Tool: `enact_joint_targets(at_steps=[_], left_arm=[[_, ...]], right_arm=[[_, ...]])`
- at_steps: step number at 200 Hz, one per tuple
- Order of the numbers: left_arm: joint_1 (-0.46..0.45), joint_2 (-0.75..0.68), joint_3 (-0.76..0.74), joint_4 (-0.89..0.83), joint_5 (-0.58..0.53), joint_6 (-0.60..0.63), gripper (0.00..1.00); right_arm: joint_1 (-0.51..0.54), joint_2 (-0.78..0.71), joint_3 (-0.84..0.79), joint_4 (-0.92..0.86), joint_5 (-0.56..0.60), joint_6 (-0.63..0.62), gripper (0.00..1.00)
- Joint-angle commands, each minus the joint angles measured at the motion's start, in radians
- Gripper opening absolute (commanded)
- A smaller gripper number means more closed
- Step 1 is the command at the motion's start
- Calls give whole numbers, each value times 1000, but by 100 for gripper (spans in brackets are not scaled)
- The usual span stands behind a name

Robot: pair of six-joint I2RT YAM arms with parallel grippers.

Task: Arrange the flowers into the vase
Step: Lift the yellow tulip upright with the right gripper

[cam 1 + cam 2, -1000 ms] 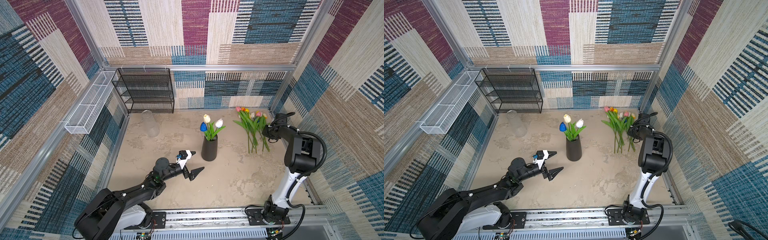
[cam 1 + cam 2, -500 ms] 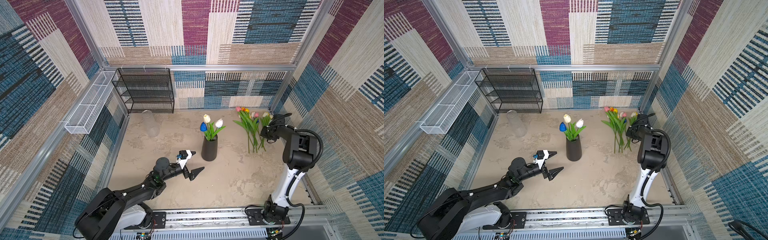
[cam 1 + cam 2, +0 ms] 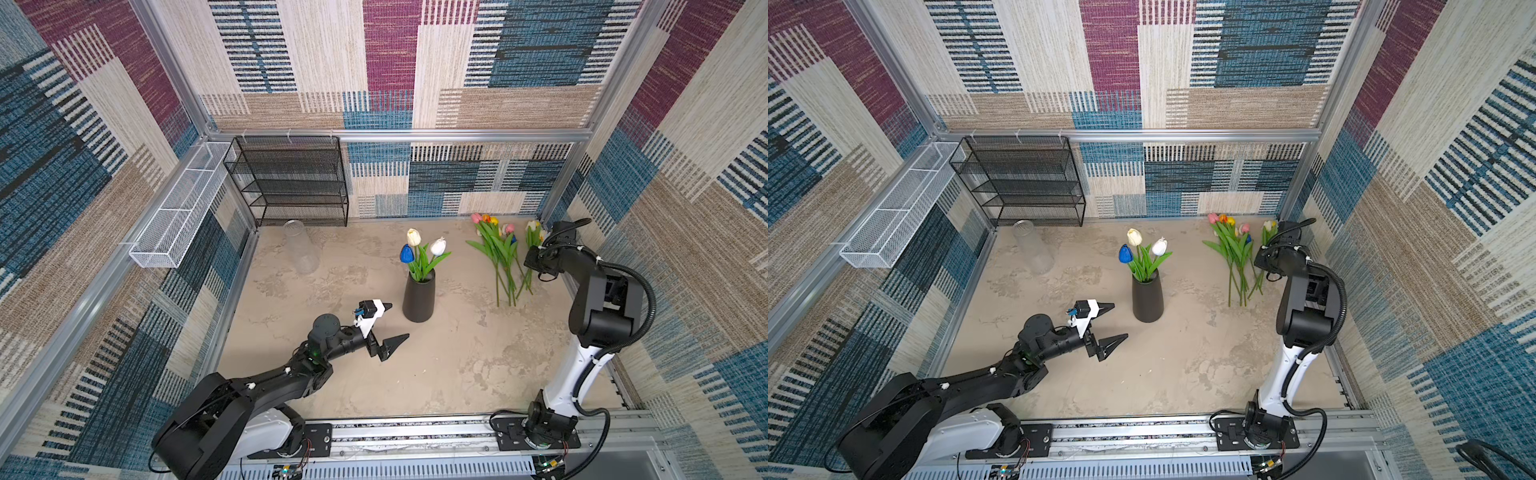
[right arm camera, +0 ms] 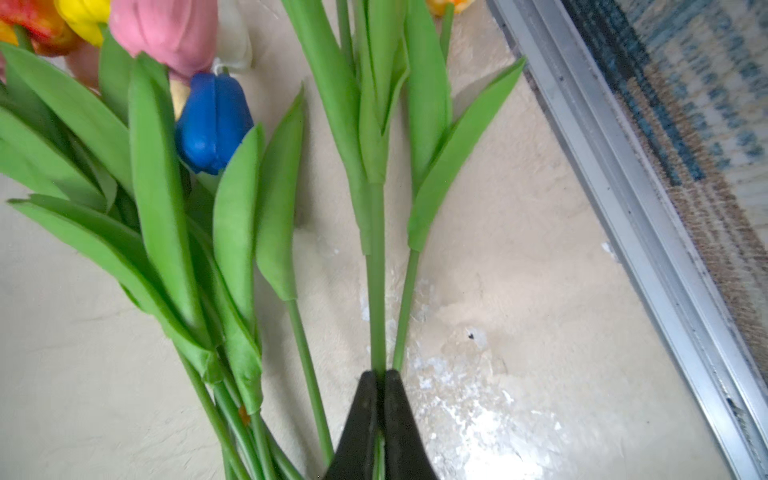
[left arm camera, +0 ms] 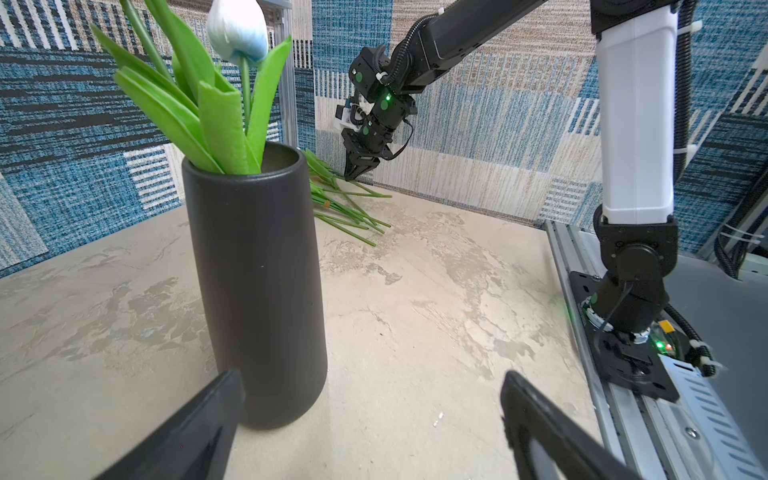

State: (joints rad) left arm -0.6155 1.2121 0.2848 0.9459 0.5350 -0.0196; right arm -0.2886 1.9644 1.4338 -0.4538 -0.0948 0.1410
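A black vase (image 3: pixel 419 299) (image 3: pixel 1147 299) (image 5: pixel 257 282) stands mid-table and holds three flowers with blue, cream and white heads. Several more flowers (image 3: pixel 496 253) (image 3: pixel 1235 253) lie in a heap at the back right, with pink, orange, yellow and blue heads. My right gripper (image 4: pixel 379 376) (image 3: pixel 528 269) is down at the heap's right edge. It is shut on the green stem of a flower (image 4: pixel 376 249); a second thin stem runs right beside the tips. My left gripper (image 3: pixel 388 322) (image 5: pixel 370 399) hovers open and empty just left of the vase's base.
A clear glass jar (image 3: pixel 301 247) lies at the back left, in front of a black wire shelf (image 3: pixel 291 183). A white mesh basket (image 3: pixel 178 208) hangs on the left wall. An aluminium frame rail (image 4: pixel 623 208) runs close beside the held flower.
My right gripper's jaws have closed onto the stem at the heap's right edge, and one pale-headed flower now lies apart from the heap. The left arm has stayed still.
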Motion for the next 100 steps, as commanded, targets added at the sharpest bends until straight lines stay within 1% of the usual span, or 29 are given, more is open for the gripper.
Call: enact_joint_targets(at_steps=[1,16,28,38,60,79,100], left_arm=[[1,0,4,22,19,0,99],[0,-1,5,21,17,0,99],[0,-3,4,22,20,-2,99],[0,-3,4,22,22,-5,99],[1,-4,5,23,22,-5,99],[0,-6,3,22,20,-2,99],[0,-9,2,22,18,0,99]], right_arm=[[6,-46,-13,-3,7,-9,2],[9,-83,-16,-4,16,-8,2],[16,-101,-4,-19,27,-11,4],[25,-117,3,-30,34,-17,2],[53,-177,0,-26,40,-22,0],[94,-249,-3,0,14,-33,0],[161,-355,-19,69,-57,-53,0]])
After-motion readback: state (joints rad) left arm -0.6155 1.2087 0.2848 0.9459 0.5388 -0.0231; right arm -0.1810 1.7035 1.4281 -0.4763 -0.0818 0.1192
